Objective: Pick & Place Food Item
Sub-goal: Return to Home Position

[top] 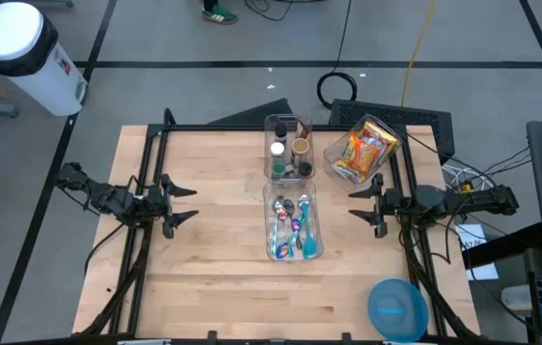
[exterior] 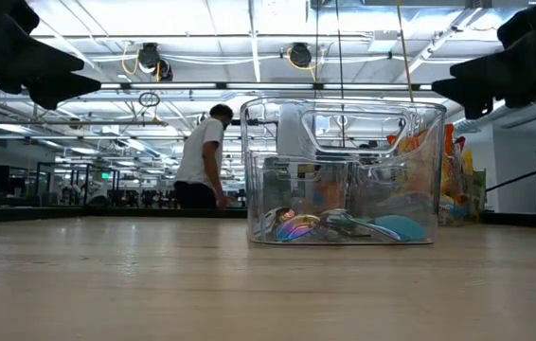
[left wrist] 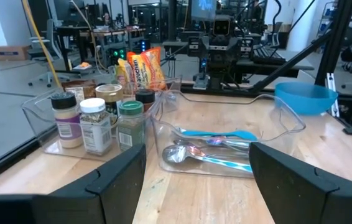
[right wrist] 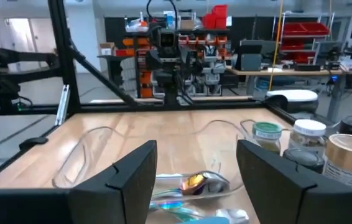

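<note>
I find the left gripper (top: 188, 204) over the left side of the wooden table (top: 214, 287), its fingers (left wrist: 117, 177) spread wide with nothing between them, pointing toward the middle. The right gripper (top: 354, 204) sits opposite over the right side, also spread and holding nothing; its fingers (right wrist: 120, 177) frame a view across the table to the other arm. The left gripper is well apart from the containers, but the right one is close beside the snack container. The nearer transparent bin (top: 267, 218) stands at the table's centre, between the two grippers, and the spoons (top: 290, 228) lie inside it in a loose heap. From the left wrist view I make out a blue spoon (left wrist: 218, 134) resting above a shiny rainbow spoon (left wrist: 185, 154). Directly behind it, end to end, stands a second clear bin (top: 269, 144) holding upright spice jars (left wrist: 95, 124). Just to the right of that one, a third clear container (top: 340, 165) lies tilted, with orange snack packets (top: 367, 149) in it. A blue bowl (top: 397, 309) sits at the near right corner of the table. A white waste bin (top: 17, 48) stands on the floor beyond the far left corner. In the low view, a person (exterior: 202, 156) stands in the room behind.
</note>
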Motion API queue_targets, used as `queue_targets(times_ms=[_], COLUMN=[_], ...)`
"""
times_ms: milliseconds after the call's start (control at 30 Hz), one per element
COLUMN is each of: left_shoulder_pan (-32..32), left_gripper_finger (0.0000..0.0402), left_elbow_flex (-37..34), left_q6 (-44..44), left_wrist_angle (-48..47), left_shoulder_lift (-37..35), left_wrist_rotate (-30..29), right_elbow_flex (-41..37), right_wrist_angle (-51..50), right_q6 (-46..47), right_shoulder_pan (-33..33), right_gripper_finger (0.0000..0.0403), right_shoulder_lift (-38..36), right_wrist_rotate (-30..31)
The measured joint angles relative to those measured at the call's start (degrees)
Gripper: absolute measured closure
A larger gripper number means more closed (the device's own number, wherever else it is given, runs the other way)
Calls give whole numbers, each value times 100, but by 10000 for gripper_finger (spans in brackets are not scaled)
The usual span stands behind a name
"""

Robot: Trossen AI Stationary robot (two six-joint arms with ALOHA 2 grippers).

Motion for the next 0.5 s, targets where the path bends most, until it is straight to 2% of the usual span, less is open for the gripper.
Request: queue_targets(times_ms=[367,500], left_shoulder_pan=[0,0], left_gripper_finger=[108,108], left_elbow_flex=[2,2], left_q6=[168,1065], left_wrist_angle=[-136,-131], left_shoulder_lift=[7,7], left_wrist_rotate=[26,-1], right_elbow_flex=[-174,-179], right_wrist_angle=[-51,-59], right_q6=[136,136], right_shoulder_pan=[1,1], right_gripper_finger=[190,190], right_shoulder_lift=[9,9], right_wrist_rotate=[-4,-4])
